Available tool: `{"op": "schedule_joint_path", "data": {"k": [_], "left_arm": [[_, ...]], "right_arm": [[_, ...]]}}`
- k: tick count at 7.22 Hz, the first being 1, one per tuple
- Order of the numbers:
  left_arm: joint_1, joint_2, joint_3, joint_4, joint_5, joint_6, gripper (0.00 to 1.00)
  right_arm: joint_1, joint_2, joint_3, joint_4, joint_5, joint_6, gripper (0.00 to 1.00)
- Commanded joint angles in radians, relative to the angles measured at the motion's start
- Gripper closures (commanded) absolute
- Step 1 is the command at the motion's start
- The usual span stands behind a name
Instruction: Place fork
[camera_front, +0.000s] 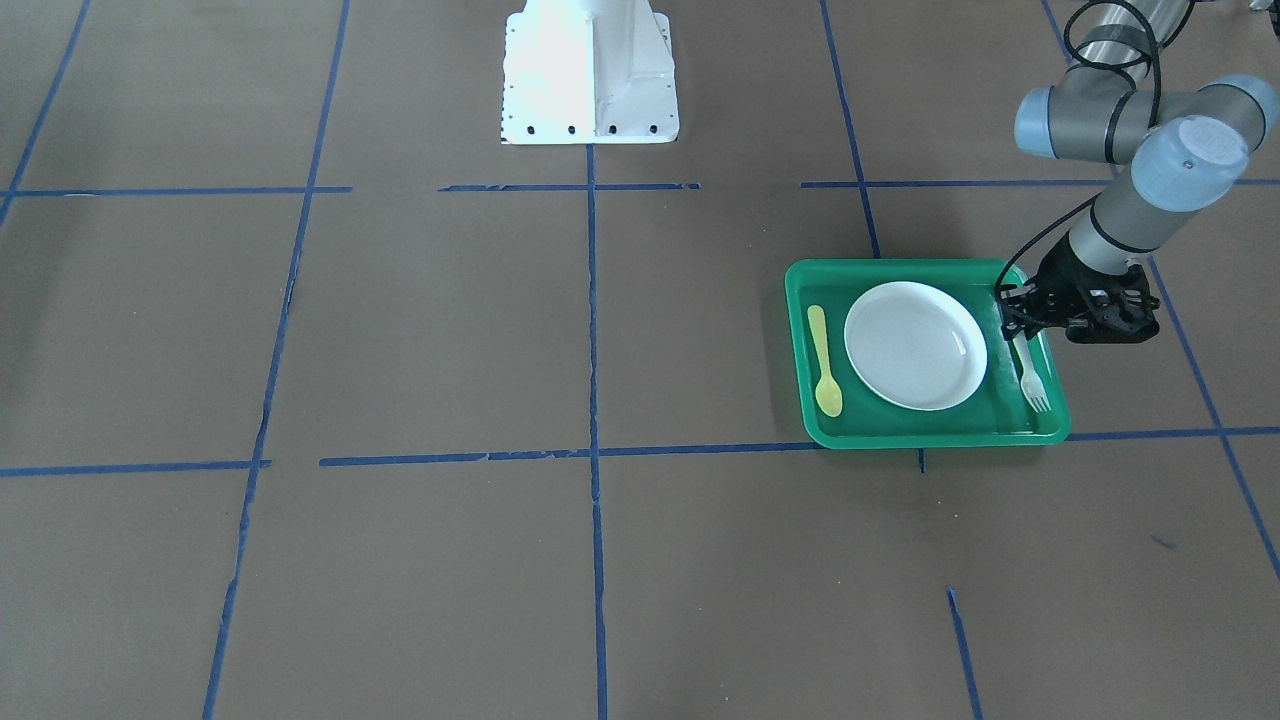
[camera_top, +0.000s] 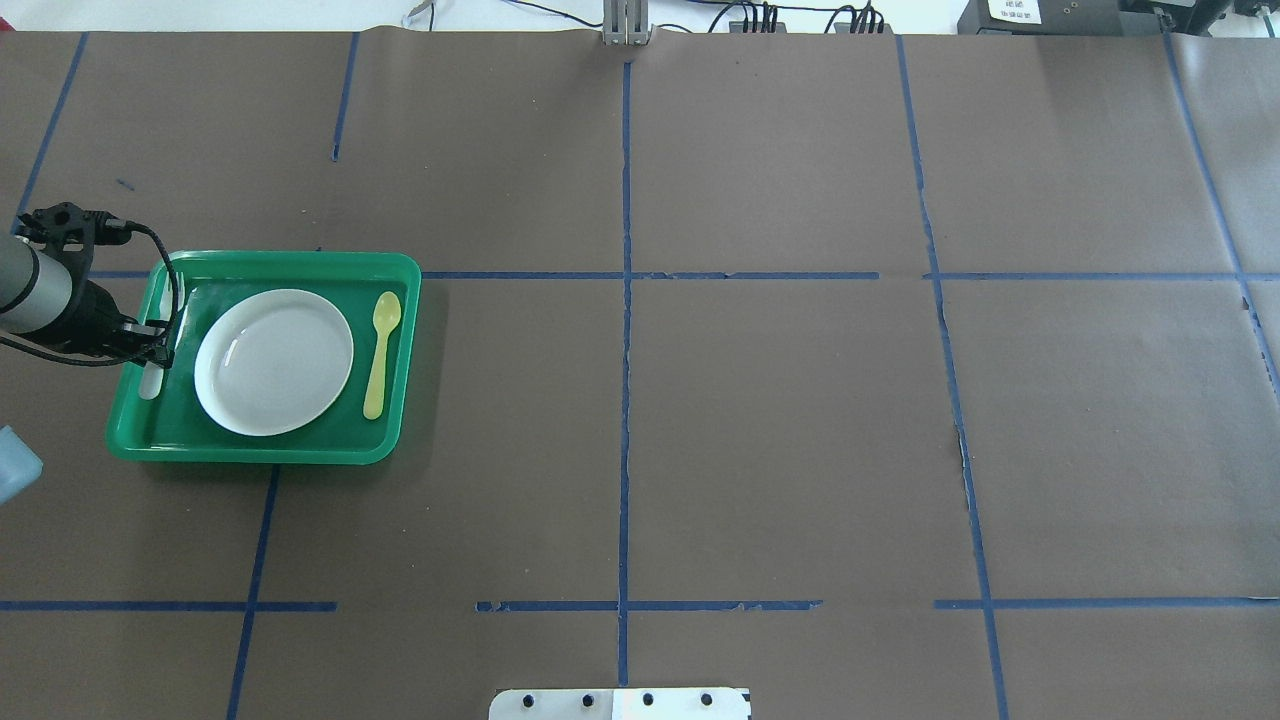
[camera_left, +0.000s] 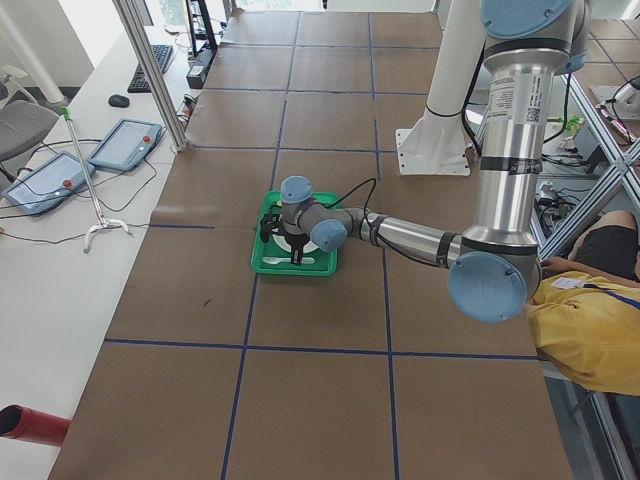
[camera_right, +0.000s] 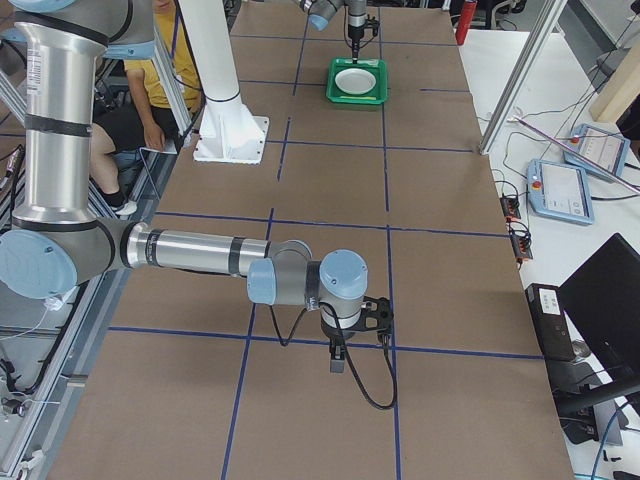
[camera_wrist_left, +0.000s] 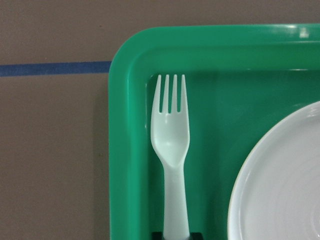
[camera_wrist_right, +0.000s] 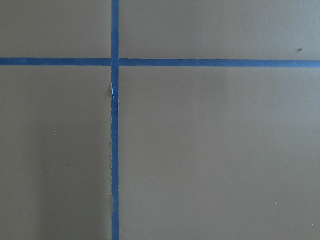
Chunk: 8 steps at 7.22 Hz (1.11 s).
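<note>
A small whitish-translucent plastic fork (camera_wrist_left: 171, 145), slim in the handle and short in the tines, is seen lying flat in the green plastic tray (camera_wrist_left: 125, 150), between the tray's wall and the round white plate (camera_wrist_left: 280, 190). Its handle end is flanked closely by the left gripper (camera_front: 1019, 332), though whether it is closed on it cannot be told. The right gripper (camera_right: 337, 362) is held well above the table and shown only from the side, so its opening cannot be told.

In the front-facing view we find the tray (camera_front: 930, 438) on the table (camera_front: 450, 330), right of the frame's centre, with the plate (camera_front: 915, 345) in its middle. The spoon (camera_front: 824, 360) lies along the tray's left side and the fork (camera_front: 1033, 385) along its right, each just beside the plate, bowl and tines toward the lower edge. The left gripper (camera_front: 1017, 322) stands over the fork's handle end, near the tray's upper right corner.
</note>
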Motion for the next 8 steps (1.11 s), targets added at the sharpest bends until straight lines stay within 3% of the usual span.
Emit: {"op": "schedule_joint_path", "data": {"k": [1,3,4,6,8], "left_arm": [[-0.002,0.001,-0.008,0.002,0.001,0.007,0.01],[-0.025,0.020,-0.055,0.015,-0.001,0.010,0.00],[-0.098,0.027,-0.058,0.014,-0.018,0.015,0.00],[-0.295,0.082,-0.057,0.029,-0.120,0.309,0.00],[-0.509,0.085,-0.057,0.258,-0.122,0.695,0.00]], "right_arm": [[0.000,0.000,0.000,0.000,0.001,0.000,0.00],[0.000,0.000,0.000,0.001,0.001,0.000,0.00],[0.000,0.000,0.000,0.000,0.001,0.000,0.00],[0.000,0.000,0.000,0.000,0.001,0.000,0.00],[0.000,0.000,0.000,0.000,-0.001,0.000,0.00]]}}
